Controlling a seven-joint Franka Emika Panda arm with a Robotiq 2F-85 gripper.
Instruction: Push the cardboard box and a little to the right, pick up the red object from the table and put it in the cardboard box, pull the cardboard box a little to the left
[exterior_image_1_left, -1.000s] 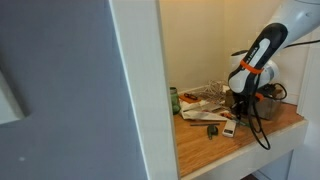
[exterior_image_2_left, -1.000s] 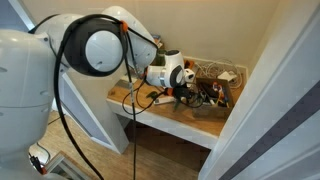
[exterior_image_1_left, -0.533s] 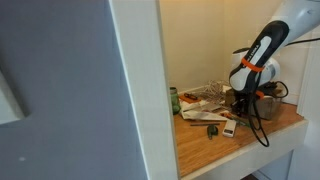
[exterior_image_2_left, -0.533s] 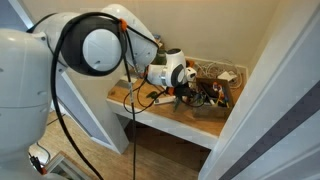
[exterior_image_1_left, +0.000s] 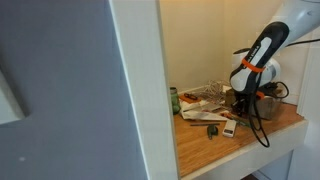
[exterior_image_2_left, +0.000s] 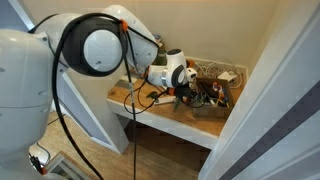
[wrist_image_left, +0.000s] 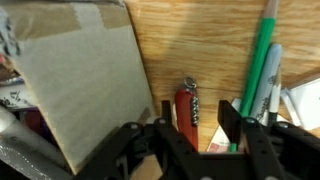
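In the wrist view the red object (wrist_image_left: 187, 104), a small red pocket tool with a metal part, lies on the wooden table (wrist_image_left: 200, 40). It sits between the two black fingers of my open gripper (wrist_image_left: 195, 125), which hovers right over it. The cardboard box (wrist_image_left: 85, 85) lies just left of it, its edge beside the left finger. In both exterior views the gripper (exterior_image_1_left: 240, 106) (exterior_image_2_left: 188, 95) points down at the clutter on the table (exterior_image_1_left: 250, 140) (exterior_image_2_left: 150, 112). The box shows as a brown shape (exterior_image_1_left: 199, 113) (exterior_image_2_left: 211, 109). The red object is hidden in those views.
Green and white markers (wrist_image_left: 262, 70) lie right of the red object, close to the right finger. Papers (exterior_image_1_left: 205, 111), a green can (exterior_image_1_left: 174, 100), a small dark object (exterior_image_1_left: 213, 130) and a white item (exterior_image_1_left: 229, 127) clutter the table. A white wall panel (exterior_image_1_left: 140, 90) bounds the alcove.
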